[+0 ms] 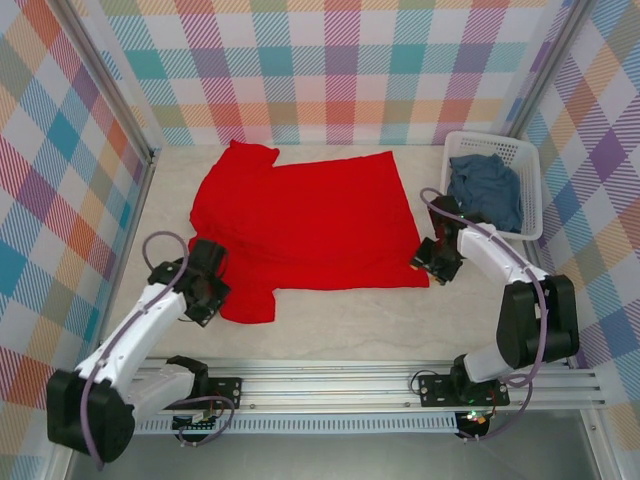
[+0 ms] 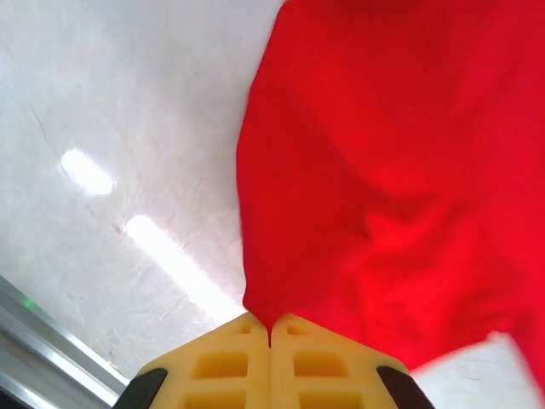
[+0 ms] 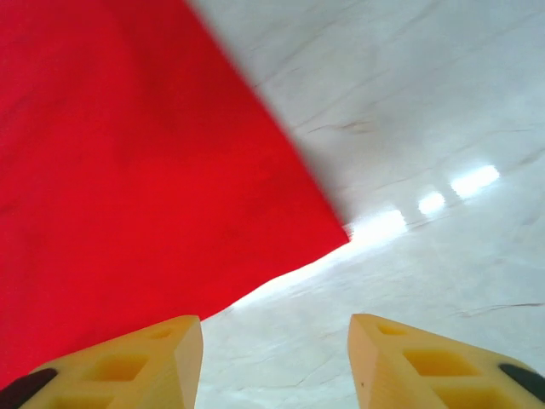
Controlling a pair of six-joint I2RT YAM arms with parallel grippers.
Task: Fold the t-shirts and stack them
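Observation:
A bright red t-shirt (image 1: 310, 225) lies spread back-up across the middle of the table; no print shows. My left gripper (image 1: 212, 287) is at its near left sleeve. In the left wrist view the yellow jaws of the left gripper (image 2: 271, 325) are pressed together, with a fold of the red t-shirt (image 2: 392, 170) pinched between them. My right gripper (image 1: 432, 262) is at the shirt's near right hem corner. There the right gripper (image 3: 272, 332) stands open over bare table, just short of the red t-shirt's (image 3: 128, 170) corner. A faded blue-grey t-shirt (image 1: 487, 188) lies crumpled in the basket.
A white lattice basket (image 1: 495, 142) stands at the back right, close behind the right arm. Plaid walls enclose the table on three sides. An aluminium rail (image 1: 330, 395) runs along the near edge. Bare tabletop (image 1: 350, 320) lies in front of the shirt.

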